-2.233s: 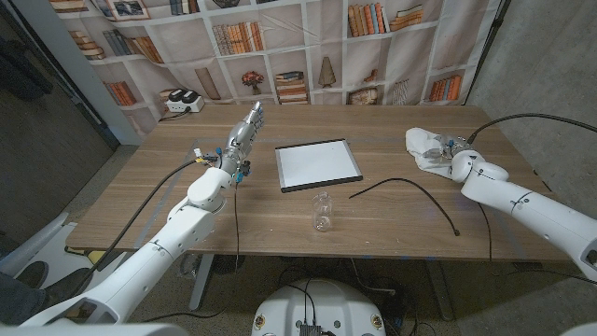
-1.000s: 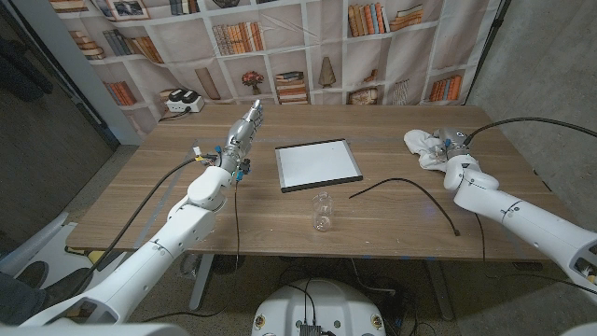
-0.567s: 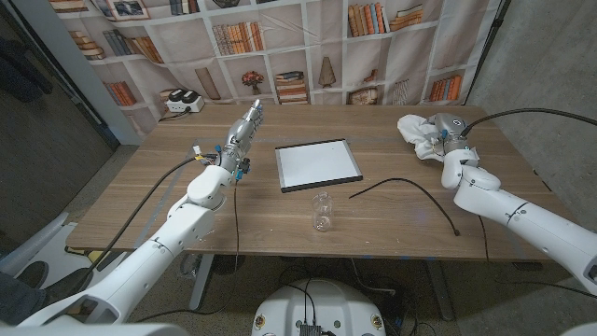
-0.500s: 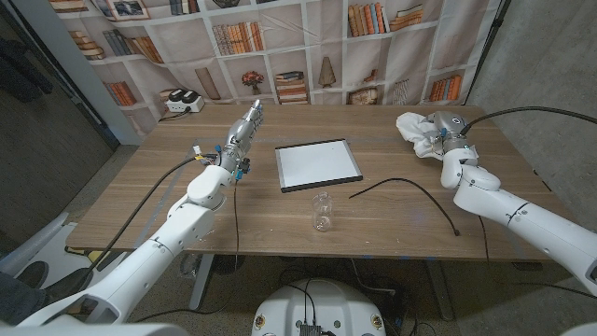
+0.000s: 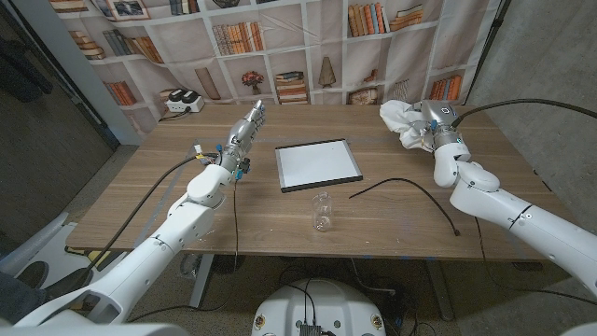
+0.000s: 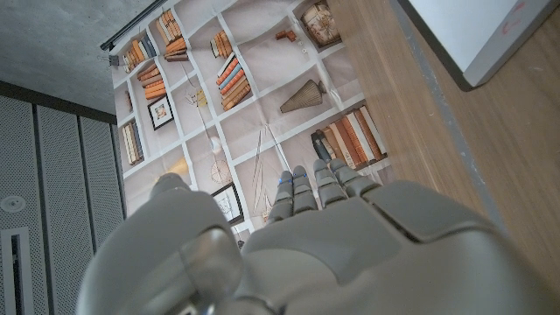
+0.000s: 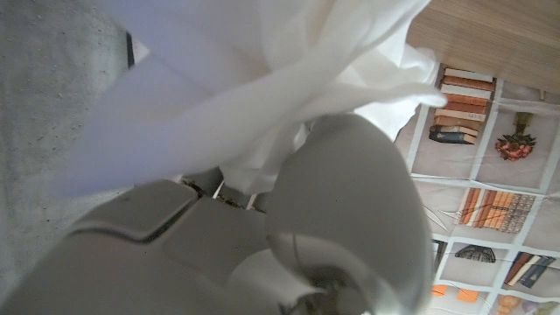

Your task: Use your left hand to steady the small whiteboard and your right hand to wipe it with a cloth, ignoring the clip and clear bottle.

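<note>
The clear bottle (image 5: 322,210) lay on its side at the near part of the surface (image 5: 187,205), just in front of the small whiteboard (image 5: 317,164), with a black cable (image 5: 410,191) to its right. The whiteboard lay flat, well apart from both hands. The left hand (image 5: 244,129) stood to the whiteboard's left, fingers straight and together, holding nothing, not touching the board. The right hand (image 5: 431,126), far to the whiteboard's right, held the white cloth (image 5: 399,119) bunched and lifted off the surface.
</note>
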Controlling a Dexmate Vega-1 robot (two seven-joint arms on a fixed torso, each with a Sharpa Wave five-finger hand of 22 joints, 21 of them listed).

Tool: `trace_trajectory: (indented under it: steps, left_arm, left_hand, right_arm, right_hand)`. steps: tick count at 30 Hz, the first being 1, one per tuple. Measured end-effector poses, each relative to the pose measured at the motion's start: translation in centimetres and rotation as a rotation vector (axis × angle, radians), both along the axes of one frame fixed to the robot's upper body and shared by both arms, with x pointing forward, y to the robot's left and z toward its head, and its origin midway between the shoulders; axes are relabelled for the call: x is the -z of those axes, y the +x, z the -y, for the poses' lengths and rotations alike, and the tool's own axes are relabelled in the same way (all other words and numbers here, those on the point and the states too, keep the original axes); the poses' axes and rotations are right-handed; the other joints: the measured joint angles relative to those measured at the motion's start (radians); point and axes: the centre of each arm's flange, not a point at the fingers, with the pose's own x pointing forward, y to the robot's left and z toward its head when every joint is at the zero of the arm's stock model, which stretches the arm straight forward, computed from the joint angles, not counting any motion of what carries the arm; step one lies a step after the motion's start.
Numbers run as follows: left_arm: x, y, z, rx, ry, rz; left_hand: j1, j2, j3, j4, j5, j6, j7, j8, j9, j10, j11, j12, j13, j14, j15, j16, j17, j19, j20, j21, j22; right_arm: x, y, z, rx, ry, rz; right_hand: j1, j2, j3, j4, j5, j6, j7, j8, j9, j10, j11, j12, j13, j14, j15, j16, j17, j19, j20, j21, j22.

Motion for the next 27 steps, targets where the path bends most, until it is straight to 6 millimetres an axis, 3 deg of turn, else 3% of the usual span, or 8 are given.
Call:
trace_trajectory:
  steps: [10,13,14,21,26,27]
  left_arm:
    - [0.1,-0.8,-0.4,-0.048,0.063,0.021]
    - [0.2,-1.2,-0.4,-0.045,0.074,0.025]
    - [0.4,-1.2,-0.6,-0.096,0.106,0.026]
    - [0.5,-2.2,-0.9,-0.209,0.229,0.05]
    - [0.5,-2.8,-0.8,-0.204,0.26,0.059]
    - [0.6,-2.8,-0.9,-0.279,0.327,0.084]
  left_hand:
    - [0.01,0.01,-0.004,-0.004,0.0,0.027,-0.009,0.008,0.0,0.027,-0.012,0.006,0.0,0.035,-0.013,0.008,0.0,0.022,0.0,0.003,0.0]
    - [0.02,0.001,-0.008,-0.008,0.0,0.038,-0.009,0.008,0.0,0.036,-0.018,0.006,0.0,0.046,-0.014,0.008,0.0,0.029,-0.007,0.006,0.0]
    - [0.02,0.002,-0.008,-0.008,0.0,0.042,-0.013,0.008,0.0,0.036,-0.018,0.006,0.0,0.047,-0.014,0.008,0.0,0.029,-0.007,0.006,0.0]
    - [0.03,0.011,-0.008,-0.008,0.0,0.063,-0.027,0.011,0.0,0.051,-0.032,0.006,0.0,0.059,-0.027,0.008,0.0,0.029,-0.007,0.006,0.0]
    - [0.041,0.012,-0.004,-0.013,0.0,0.073,-0.031,0.011,0.0,0.057,-0.039,0.006,0.0,0.065,-0.032,0.008,0.0,0.034,-0.013,0.006,0.0]
    - [0.041,0.012,-0.007,-0.015,0.0,0.073,-0.031,0.011,0.0,0.057,-0.039,0.006,0.0,0.064,-0.032,0.008,0.0,0.034,-0.013,0.006,0.0]
  right_arm:
    - [-0.3,-0.9,-3.2,-0.073,-0.018,0.014]
    - [-0.3,-0.9,-3.3,-0.069,-0.029,0.013]
    - [-0.2,-1.1,-4.6,-0.096,-0.027,0.015]
    - [-0.1,-1.4,-6.7,-0.121,-0.04,0.011]
    - [-0.2,-1.4,-6.6,-0.101,-0.056,0.008]
    - [-0.2,-1.6,-8.4,-0.132,-0.054,0.011]
  right_hand:
    - [-0.002,0.002,0.0,0.0,-0.001,0.0,0.0,0.0,0.0,0.0,0.0,-0.004,0.004,0.002,0.001,-0.004,0.0,0.0,0.0,0.004,-0.005]
    - [-0.002,0.002,0.0,0.0,-0.001,0.0,0.0,0.0,0.0,0.0,0.0,-0.004,0.005,0.002,0.001,-0.004,0.004,-0.002,-0.002,0.008,-0.005]
    - [-0.002,0.002,0.0,0.0,-0.001,0.0,0.0,0.0,0.0,0.0,0.0,-0.004,0.005,0.002,0.001,-0.004,0.005,-0.002,-0.002,0.008,-0.005]
    - [-0.002,0.002,0.0,0.0,-0.003,0.0,0.0,0.0,0.0,0.0,0.0,-0.004,0.005,0.002,0.001,-0.004,0.005,-0.002,-0.002,0.008,-0.005]
    - [-0.002,0.002,0.0,0.0,0.0,0.0,0.0,0.0,0.0,0.001,-0.001,-0.008,0.005,0.002,0.001,-0.005,0.005,-0.009,0.001,0.008,-0.009]
    - [-0.002,0.002,0.0,0.0,0.0,0.0,0.0,0.0,0.0,0.001,-0.001,-0.008,0.005,0.001,0.001,-0.005,0.005,-0.009,0.001,0.008,-0.009]
